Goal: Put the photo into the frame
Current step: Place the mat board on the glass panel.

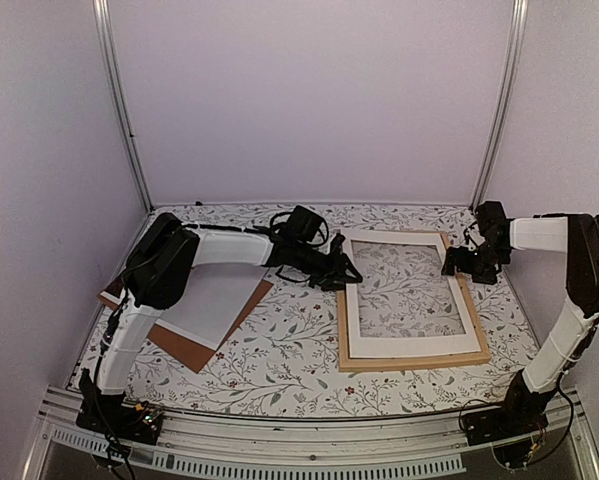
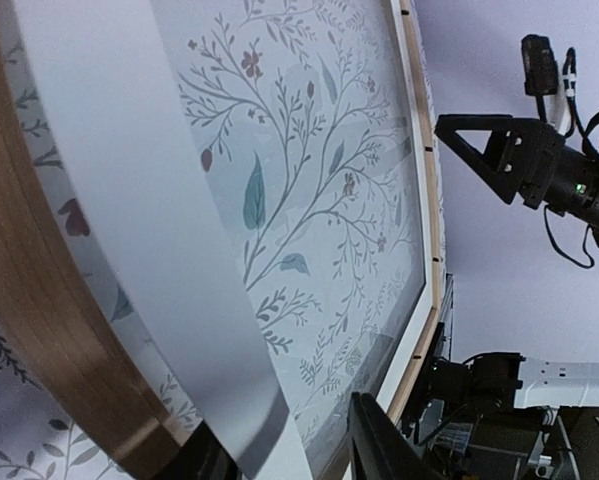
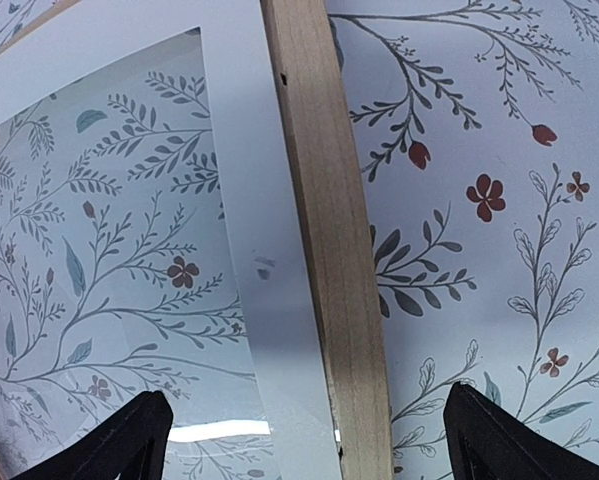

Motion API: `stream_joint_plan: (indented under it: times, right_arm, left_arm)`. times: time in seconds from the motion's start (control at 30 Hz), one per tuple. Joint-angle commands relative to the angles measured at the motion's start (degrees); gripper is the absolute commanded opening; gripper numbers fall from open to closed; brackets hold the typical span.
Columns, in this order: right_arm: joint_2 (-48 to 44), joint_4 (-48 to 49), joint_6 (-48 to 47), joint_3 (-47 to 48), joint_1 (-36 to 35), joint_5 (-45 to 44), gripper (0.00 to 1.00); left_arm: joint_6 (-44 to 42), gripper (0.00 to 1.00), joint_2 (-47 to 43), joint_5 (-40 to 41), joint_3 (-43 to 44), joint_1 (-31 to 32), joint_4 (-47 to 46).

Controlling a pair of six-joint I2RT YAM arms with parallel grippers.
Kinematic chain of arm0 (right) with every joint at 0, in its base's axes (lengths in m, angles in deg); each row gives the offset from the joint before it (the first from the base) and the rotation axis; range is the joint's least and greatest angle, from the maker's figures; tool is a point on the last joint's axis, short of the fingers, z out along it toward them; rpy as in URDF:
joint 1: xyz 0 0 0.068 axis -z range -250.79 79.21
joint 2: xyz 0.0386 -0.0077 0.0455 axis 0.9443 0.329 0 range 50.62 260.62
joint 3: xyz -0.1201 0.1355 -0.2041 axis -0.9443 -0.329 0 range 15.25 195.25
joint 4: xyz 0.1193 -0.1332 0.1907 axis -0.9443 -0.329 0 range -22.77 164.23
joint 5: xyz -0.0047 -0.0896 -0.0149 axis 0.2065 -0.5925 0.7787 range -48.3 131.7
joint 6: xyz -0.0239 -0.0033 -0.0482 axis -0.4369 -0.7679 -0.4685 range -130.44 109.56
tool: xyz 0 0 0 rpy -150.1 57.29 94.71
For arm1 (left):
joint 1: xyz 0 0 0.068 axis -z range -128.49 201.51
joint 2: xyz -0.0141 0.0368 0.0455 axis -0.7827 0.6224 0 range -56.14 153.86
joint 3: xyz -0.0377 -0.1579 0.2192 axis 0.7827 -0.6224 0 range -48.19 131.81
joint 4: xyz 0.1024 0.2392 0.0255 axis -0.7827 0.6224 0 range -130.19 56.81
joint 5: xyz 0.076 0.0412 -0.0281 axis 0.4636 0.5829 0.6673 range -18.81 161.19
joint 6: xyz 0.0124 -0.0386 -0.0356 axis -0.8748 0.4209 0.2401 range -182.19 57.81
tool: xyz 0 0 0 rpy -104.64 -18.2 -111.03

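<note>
The light wood frame [image 1: 415,360] lies flat at centre right with a white mat border [image 1: 409,345] inside it. The frame also shows in the left wrist view [image 2: 39,330] and the right wrist view [image 3: 334,240]. The photo [image 1: 204,305] lies white side up at the left, on the brown backing board [image 1: 184,350]. My left gripper [image 1: 347,272] is open at the frame's left edge, and its fingers [image 2: 379,445] straddle the mat's left strip [image 2: 129,200]. My right gripper [image 1: 457,262] is open over the frame's right rail, with its fingers [image 3: 129,440] either side of rail and mat [image 3: 254,200].
A flowered cloth [image 1: 289,350] covers the table. White walls and two metal posts [image 1: 119,100] close in the back and sides. A metal rail [image 1: 299,440] runs along the near edge by the arm bases.
</note>
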Motion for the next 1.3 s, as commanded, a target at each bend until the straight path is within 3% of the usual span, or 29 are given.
stream_joint_plan:
  times: [0.0,0.47,1.0,1.27]
  right_arm:
    - [-0.81,0.88,0.47,-0.34,0.55,-0.23,0.99]
    - [-3.71,1.9,1.8,-0.43,2.82,-0.64,0.99]
    - [-5.17,3.89,3.21,0.39,4.51,0.92,0.99]
    - [-4.85,4.66,3.29,-0.58,4.51,1.75,0.99]
  left_arm:
    - [-1.25,0.42,-2.99,0.99,-0.79,0.8,0.2]
    - [-5.68,0.65,-2.72,2.13,2.7,1.07,5.74]
    - [-10.79,0.7,-5.73,9.71,1.97,2.03,10.58]
    - [-12.2,0.71,-3.73,9.47,4.9,2.05,11.91]
